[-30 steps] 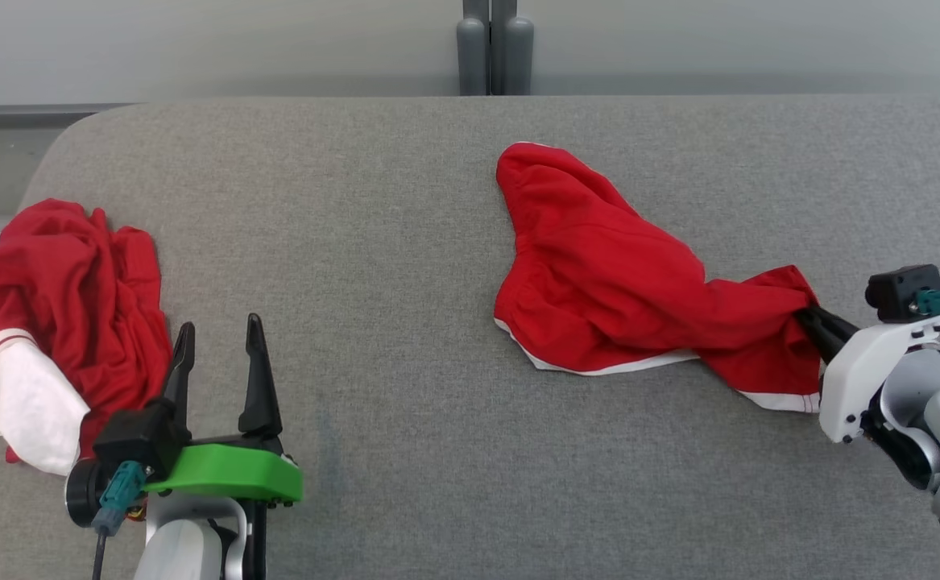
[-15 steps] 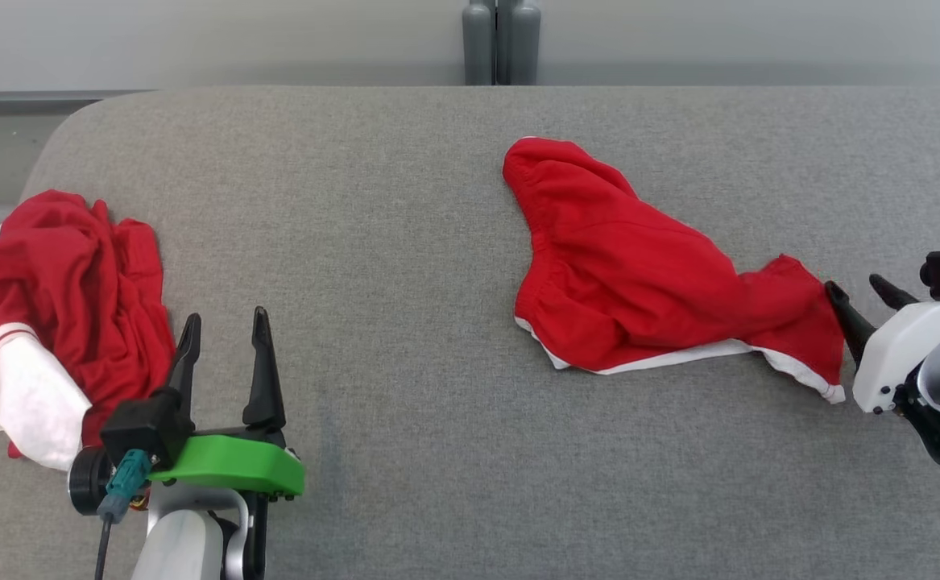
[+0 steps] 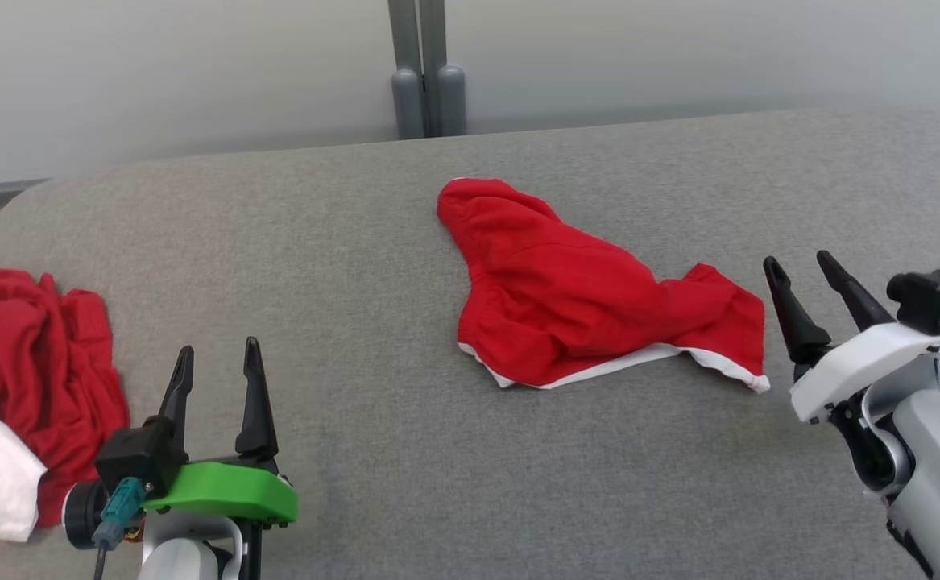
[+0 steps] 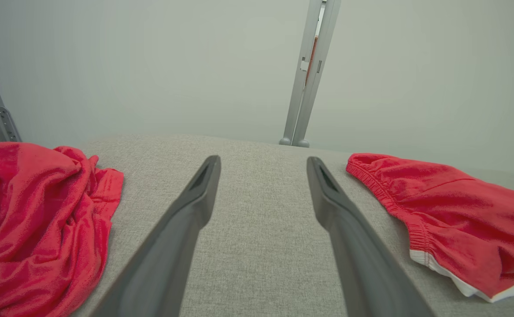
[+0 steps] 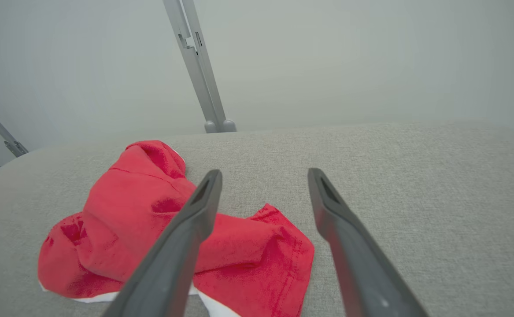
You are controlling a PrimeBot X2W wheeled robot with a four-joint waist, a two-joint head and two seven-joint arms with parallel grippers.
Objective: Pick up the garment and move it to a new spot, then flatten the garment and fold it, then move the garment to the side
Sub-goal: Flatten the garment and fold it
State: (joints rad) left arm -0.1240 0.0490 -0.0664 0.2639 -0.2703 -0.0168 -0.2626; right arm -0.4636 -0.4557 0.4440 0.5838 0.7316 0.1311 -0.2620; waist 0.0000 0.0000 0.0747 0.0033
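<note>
The garment [image 3: 574, 302], red shorts with a white hem, lies crumpled on the grey table [image 3: 373, 242], right of the middle. It also shows as red cloth [image 5: 151, 229] in the right wrist view and at the right [image 4: 455, 215] in the left wrist view. My right gripper [image 3: 801, 266] stands open just right of the garment's edge, apart from it, nothing between its fingers. Near the front left, my left gripper [image 3: 218, 356] is open and holds nothing.
A second red garment with a white sleeve [image 3: 26, 379] is bunched at the table's left edge, close to my left gripper. A grey metal post [image 3: 425, 72] rises behind the table's far edge against a pale wall.
My right gripper opened and let go of the garment's right end, which now lies on the table, and drew back to the right. I have turned to the right.
</note>
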